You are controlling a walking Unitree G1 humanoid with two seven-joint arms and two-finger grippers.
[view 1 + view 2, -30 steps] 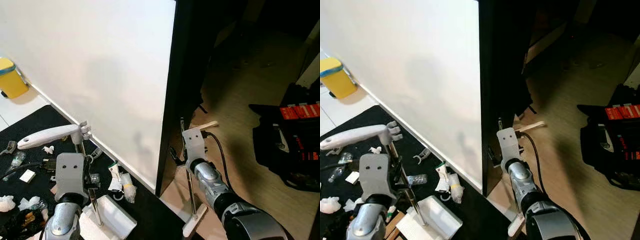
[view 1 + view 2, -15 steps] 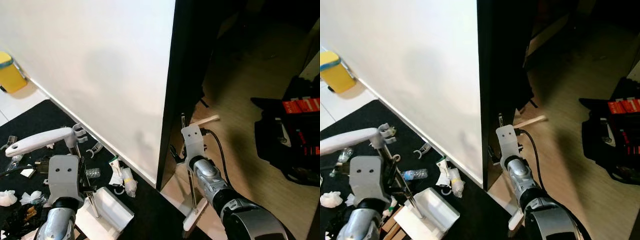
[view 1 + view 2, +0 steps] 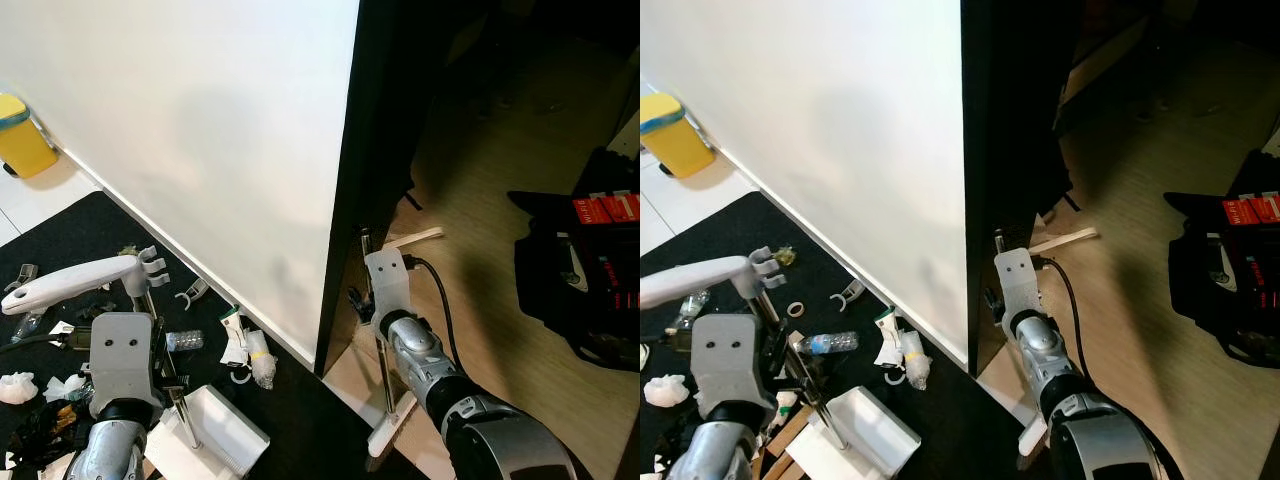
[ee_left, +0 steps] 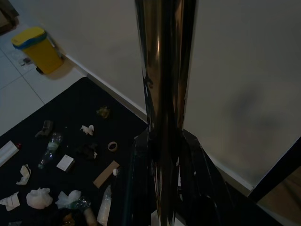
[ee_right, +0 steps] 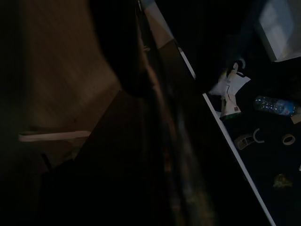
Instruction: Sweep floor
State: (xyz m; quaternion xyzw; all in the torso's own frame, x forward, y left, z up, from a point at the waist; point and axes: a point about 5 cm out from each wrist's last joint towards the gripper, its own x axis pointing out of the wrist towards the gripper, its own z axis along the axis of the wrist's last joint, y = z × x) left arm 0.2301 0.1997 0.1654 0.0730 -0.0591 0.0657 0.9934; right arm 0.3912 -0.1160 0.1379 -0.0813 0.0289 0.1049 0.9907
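Right wrist view: dark, blurred broom pole (image 5: pixel 155 108) hides right end effector.

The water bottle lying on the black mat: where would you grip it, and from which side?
Probably the middle of the water bottle, coming from straight above with the fingers across its width. It lies flat on its side on the black mat, so the round body is the easiest part to span, with bare mat along both long sides.
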